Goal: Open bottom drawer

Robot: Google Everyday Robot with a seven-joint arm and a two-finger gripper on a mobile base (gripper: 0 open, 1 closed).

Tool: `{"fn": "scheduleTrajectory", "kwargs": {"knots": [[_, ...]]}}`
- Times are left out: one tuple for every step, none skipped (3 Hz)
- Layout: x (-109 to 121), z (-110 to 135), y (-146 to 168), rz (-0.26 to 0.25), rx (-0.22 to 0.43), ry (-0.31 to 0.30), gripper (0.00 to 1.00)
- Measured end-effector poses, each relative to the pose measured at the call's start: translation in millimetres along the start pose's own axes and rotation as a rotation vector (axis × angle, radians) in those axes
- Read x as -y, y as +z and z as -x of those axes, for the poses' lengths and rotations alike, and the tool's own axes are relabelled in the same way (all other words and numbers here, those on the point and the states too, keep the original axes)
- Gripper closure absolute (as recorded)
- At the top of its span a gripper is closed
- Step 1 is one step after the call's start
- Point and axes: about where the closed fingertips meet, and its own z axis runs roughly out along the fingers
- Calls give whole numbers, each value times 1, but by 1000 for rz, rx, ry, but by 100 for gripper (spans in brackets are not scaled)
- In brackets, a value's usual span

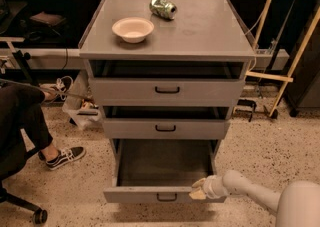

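Standing on a speckled floor [270, 146], the grey cabinet [200, 36] carries three drawers, and the bottom drawer [145, 194] is pulled well out at the foot of the stack, below the two larger fronts. The arm [255, 195] reaches in from the lower right, and the gripper [199, 191] rests against the right end of that drawer's front rim, right of the handle [166, 197]; whether it is clamped or released cannot be told. On the cabinet lie a bowl [133, 29] and, behind it to the right, a tipped can [163, 7].
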Motion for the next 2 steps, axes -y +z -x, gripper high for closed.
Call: {"fn": "scheduleTrajectory", "kwargs": {"knots": [[-9,-8,-2,0,-1,18,100],[-20,-12,-8,2,-1,35,100]]}}
